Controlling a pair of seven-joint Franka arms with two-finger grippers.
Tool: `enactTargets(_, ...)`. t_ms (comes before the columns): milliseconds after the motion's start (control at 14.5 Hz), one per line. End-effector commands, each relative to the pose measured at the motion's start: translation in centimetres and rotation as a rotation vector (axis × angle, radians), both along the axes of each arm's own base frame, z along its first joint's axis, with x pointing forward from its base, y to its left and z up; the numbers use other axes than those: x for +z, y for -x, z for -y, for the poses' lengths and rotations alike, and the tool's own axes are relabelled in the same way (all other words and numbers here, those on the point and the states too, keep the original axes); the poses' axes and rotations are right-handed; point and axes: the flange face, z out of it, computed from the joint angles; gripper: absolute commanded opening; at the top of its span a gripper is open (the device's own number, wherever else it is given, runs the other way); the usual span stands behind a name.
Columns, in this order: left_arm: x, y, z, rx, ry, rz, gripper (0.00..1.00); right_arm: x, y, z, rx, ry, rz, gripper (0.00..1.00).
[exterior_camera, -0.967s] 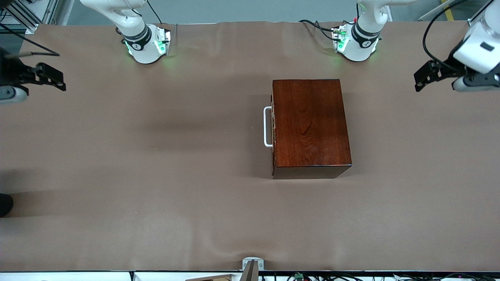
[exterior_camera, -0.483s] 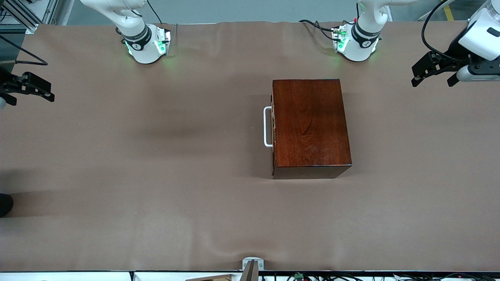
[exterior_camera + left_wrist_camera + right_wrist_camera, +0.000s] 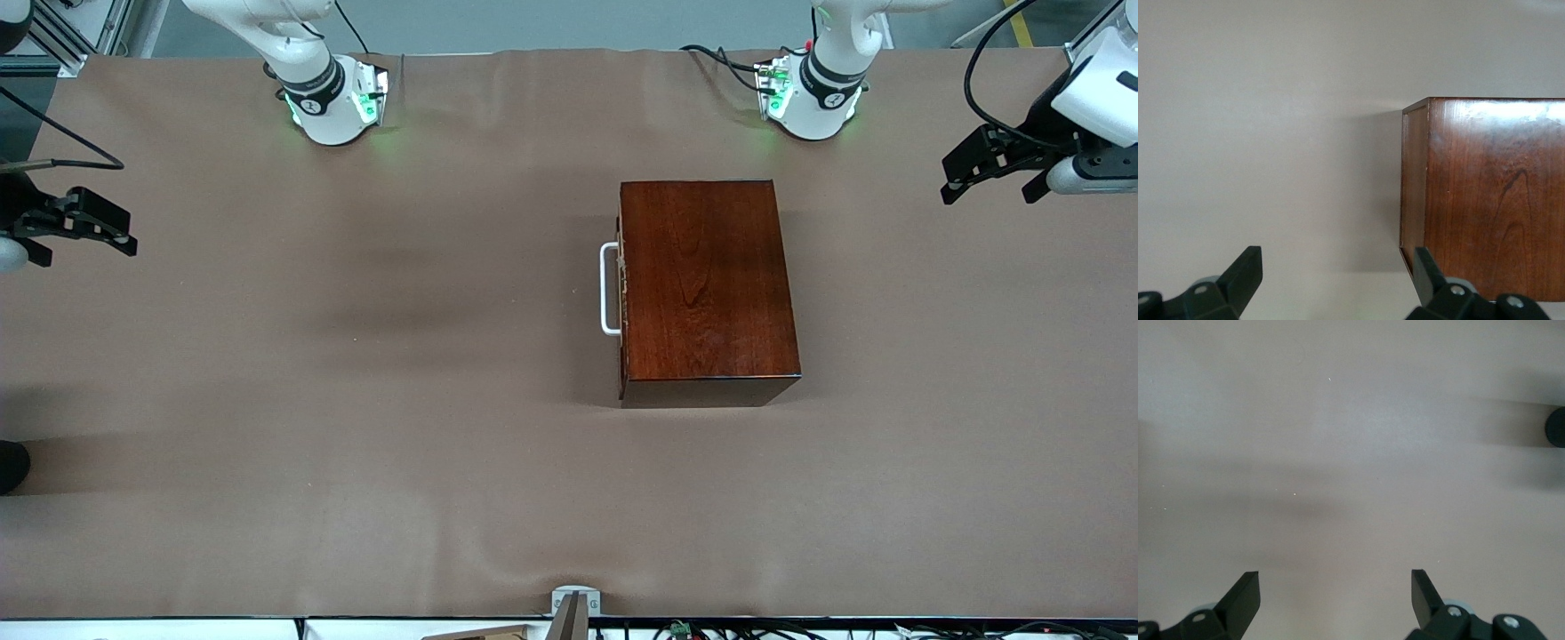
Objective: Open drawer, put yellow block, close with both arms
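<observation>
No legible text, label, brand, number or sign found. A small round mark shows on each arm's black joint band near its base; neither mark can be read.

the box [image 3: 707, 284] is dark red-brown wood with a smooth, shiny top that shows the grain. its handle [image 3: 608, 289] is a smooth white bar. the table [image 3: 356, 400] has a smooth, flat brown top with a faint sheen. the arms [image 3: 302, 62] have smooth white shells that look like plastic, with black bands. the left gripper [image 3: 1335, 280] and the right gripper [image 3: 1335, 597] look like dull black plastic.
</observation>
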Motion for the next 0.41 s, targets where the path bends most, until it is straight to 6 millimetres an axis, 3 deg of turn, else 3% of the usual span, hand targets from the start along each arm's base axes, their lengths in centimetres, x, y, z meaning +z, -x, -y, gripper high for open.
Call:
enactTargets(0,0.3,-0.4,-0.5,-0.01,0.013,-0.003,1.0,-1.1,-0.2,0.3,-0.005,-0.012,-0.031,1.0)
enactTargets(138,0.3,-0.2,-1.1,0.002,0.009,-0.027,1.0,-2.0,-0.1,1.7,-0.03,-0.012,-0.053,1.0)
enactTargets(345,0.4,-0.3,-1.4,0.004,-0.005,-0.026,1.0,-1.3,0.8,1.6,-0.032,-0.014,-0.071,1.0)
